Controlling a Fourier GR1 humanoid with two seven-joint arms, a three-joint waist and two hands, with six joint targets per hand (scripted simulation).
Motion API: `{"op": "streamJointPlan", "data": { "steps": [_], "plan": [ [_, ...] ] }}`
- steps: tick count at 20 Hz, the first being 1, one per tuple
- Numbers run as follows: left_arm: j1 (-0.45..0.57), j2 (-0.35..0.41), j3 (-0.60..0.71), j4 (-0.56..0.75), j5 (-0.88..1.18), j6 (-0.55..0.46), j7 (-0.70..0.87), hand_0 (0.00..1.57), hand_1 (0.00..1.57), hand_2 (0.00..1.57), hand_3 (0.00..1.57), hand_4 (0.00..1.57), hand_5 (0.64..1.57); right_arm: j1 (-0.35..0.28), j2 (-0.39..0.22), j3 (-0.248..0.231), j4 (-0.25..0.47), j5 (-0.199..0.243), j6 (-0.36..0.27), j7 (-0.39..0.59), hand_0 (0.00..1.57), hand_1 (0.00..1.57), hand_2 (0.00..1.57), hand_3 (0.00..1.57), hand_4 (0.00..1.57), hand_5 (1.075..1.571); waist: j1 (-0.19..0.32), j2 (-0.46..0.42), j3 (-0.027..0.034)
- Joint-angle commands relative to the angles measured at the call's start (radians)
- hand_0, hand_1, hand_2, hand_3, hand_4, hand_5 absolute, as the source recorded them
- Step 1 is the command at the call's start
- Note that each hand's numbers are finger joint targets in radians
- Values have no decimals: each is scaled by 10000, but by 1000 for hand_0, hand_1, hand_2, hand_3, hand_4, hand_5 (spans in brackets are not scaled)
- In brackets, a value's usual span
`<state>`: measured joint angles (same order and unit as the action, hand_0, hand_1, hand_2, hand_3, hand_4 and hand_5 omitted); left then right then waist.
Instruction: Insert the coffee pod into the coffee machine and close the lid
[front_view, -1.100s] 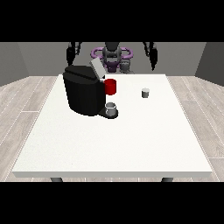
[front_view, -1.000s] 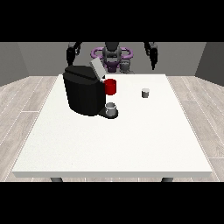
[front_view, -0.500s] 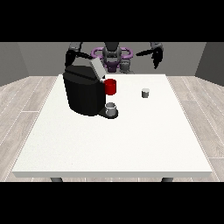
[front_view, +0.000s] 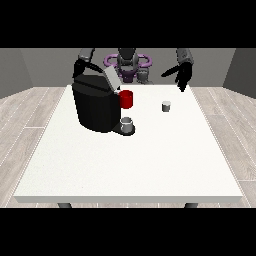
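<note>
**A:** Where does your pod sit, seen from the front?

**B:** The pod (front_view: 166, 106), a small grey cup, stands upright on the white surface (front_view: 130, 160), to the view's right of the machine (front_view: 97, 105) and well apart from it. Nothing touches it.

**A:** And the machine itself?

**B:** Black and boxy, it stands on the surface toward the far edge, at the view's left of centre. Its lid (front_view: 112, 78) is tilted up and open, a pale grey flap rising above the machine's top. A red part (front_view: 126, 99) sticks out of the machine's side toward the pod, and a grey cup (front_view: 127, 124) sits just below it on the machine's base.

**A:** What do you see of your robot hand nearest the pod?

**B:** The robot hand at the view's right (front_view: 182, 75) hangs in the air beyond the pod, farther from the machine than the pod is. Its fingers are spread and fairly straight, holding nothing; one points back toward the machine, the others hang downward.

**A:** And the other?

**B:** The robot hand at the view's left (front_view: 79, 68) shows just behind the machine's top corner, on the side away from the pod. The machine partly hides it, so you cannot tell how its fingers lie.
</note>
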<state>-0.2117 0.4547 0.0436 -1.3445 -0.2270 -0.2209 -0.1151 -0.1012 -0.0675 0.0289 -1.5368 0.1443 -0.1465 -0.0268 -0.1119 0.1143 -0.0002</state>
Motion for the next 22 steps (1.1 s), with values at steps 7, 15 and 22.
{"op": "streamJointPlan", "data": {
  "steps": [7,15,22],
  "plan": [
    [-1563,622,-52,2845,-1380,-232,-569,0,0,0,0,0,1571,-675,387,633,-161,683,-301,983,0,0,0,0,0,1571,-620,964,-5],
    [-2440,218,-410,4004,-2841,843,-821,0,0,423,0,0,1571,-1443,354,-168,1162,-109,-67,134,0,0,0,0,0,1571,-283,1366,0],
    [-3080,-343,-895,4337,-4001,1930,-925,888,888,963,816,384,1571,-1573,338,-42,2083,205,-50,-17,0,0,0,0,0,1571,-217,1173,2]
  ]
}}
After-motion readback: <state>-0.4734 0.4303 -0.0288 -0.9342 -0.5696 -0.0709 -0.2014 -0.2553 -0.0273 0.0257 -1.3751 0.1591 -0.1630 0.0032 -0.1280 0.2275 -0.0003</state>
